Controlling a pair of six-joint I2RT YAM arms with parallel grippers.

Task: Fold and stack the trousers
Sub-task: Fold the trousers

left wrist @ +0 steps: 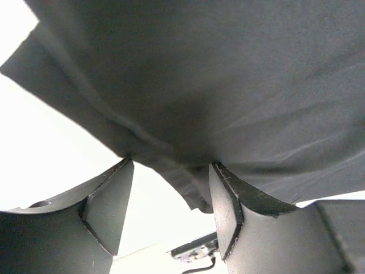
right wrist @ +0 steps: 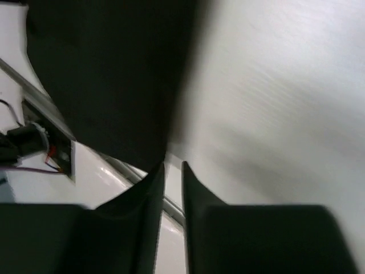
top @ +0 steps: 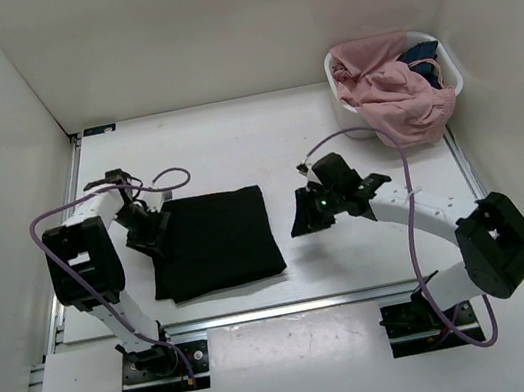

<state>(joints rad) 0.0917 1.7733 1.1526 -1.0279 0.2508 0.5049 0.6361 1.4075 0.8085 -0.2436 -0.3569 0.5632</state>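
Claw of left arm [left wrist: 168, 214] spread wide, jaws either side of a rumpled edge of the trousers [top: 217, 241], not pinching it. Cloth lies immediately right of that claw: a flat folded block, nearly square, slightly longer left to right, on the surface [top: 232, 140] between the arms. Right claw [top: 306, 217] pressed almost closed, nothing in it, standing apart from the block's right edge. Left arm nearer; next grip probably its job.

The left arm [top: 81, 263] and right arm [top: 427, 209] are white links with boxy black joints, each carrying a mauve cable [top: 57, 214]. The left gripper [left wrist: 171, 171] has matte dark-grey wedge fingers [left wrist: 108, 208].
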